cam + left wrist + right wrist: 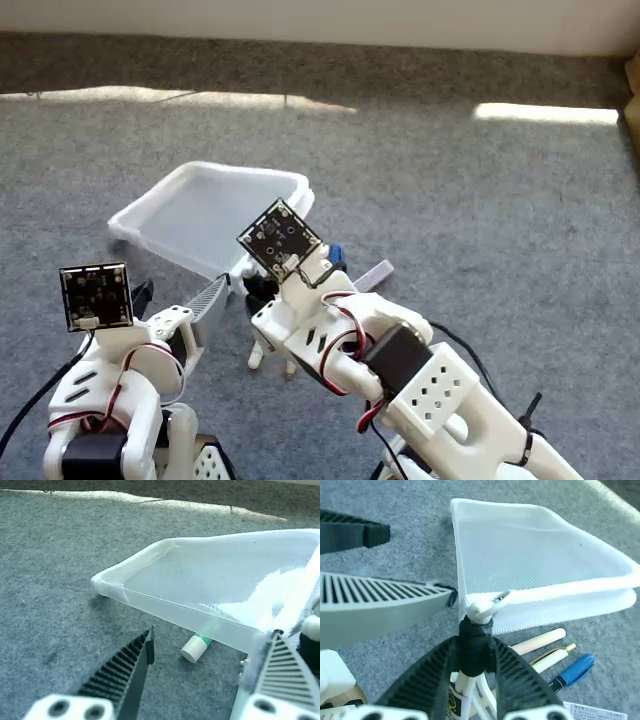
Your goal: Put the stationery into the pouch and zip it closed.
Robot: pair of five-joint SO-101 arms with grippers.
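floor: grey carpet (480,200) | light: sunlit strips (545,113) across its far part | wall (400,20): pale

the right pincer (475,647) is clamped on the zip pull (474,637), a black stub with a white tip, at the near corner of the white mesh pouch (530,555). the left pincer (415,565) stands spread beside that same corner, its grey ribbed finger touching the pouch's edge and its black one well apart from it. just beside the pouch's zipped edge, on the grey worktop (410,510), lie a cream pen (540,641), a gold-tipped pen (552,657), a blue pen (575,670) and, farther off, a printed label (592,712).
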